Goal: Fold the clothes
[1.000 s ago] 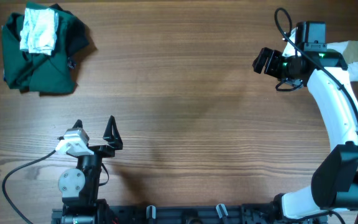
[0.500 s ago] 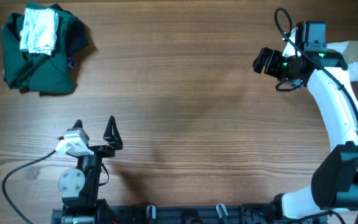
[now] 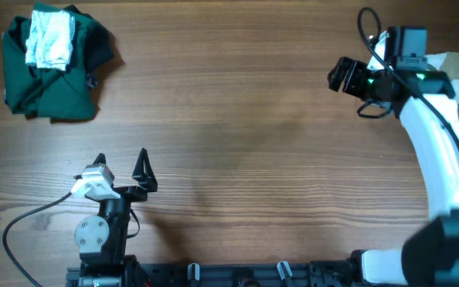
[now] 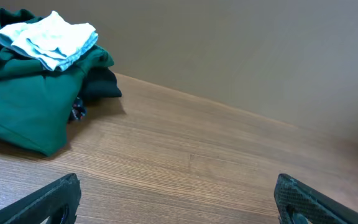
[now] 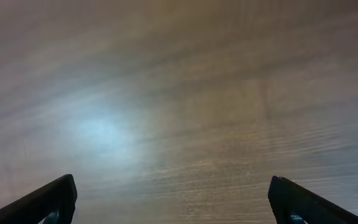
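A dark green garment [image 3: 50,80] lies bunched at the table's far left corner, with a small pale blue-and-white striped piece [image 3: 50,38] folded on top. Both show in the left wrist view: the green one [image 4: 17,112] and the pale one [image 4: 48,40]. A white-and-olive piece [image 3: 455,65] lies at the far right edge, partly hidden by my right arm. My left gripper [image 3: 122,166] is open and empty near the front left, its fingers wide apart [image 4: 179,202]. My right gripper [image 3: 339,76] is open and empty above bare wood [image 5: 173,199].
The wooden table [image 3: 237,135] spans the view between the two arms. The right arm's white links [image 3: 437,159] run down the right side. The left arm's base [image 3: 98,235] and its cable sit at the front edge.
My right arm has shifted slightly to the right and back. The left arm and the clothes have not moved.
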`<act>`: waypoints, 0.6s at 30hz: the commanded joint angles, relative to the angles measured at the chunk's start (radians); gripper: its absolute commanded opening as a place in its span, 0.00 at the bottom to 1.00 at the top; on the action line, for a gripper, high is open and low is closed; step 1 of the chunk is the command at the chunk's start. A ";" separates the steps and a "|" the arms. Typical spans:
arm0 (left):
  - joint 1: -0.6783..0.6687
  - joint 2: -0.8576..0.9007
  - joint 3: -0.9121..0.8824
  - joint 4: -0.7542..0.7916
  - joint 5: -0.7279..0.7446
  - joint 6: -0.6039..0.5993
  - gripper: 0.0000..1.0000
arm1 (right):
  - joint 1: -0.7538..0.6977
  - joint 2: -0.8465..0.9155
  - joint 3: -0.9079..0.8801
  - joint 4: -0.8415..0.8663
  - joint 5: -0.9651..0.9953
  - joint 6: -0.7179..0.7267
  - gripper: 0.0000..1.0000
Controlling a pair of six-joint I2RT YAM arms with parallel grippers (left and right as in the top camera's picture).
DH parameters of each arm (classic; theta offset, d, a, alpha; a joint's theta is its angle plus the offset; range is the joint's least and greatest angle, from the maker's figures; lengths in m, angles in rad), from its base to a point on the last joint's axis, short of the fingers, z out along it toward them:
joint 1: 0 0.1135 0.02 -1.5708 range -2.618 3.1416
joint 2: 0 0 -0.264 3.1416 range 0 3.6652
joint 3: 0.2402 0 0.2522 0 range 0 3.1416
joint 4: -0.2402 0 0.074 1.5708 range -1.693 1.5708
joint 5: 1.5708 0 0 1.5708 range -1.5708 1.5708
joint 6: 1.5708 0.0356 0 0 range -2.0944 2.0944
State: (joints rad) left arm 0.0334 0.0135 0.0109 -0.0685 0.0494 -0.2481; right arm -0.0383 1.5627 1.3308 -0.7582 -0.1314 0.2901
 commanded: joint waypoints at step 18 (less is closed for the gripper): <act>0.006 -0.011 -0.005 -0.006 -0.010 0.006 1.00 | 0.006 -0.805 -0.581 0.334 0.153 -0.005 1.00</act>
State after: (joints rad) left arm 0.0334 0.0135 0.0109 -0.0685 0.0490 -0.2481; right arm -0.0338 0.8833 0.9077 -0.5072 0.0021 0.2901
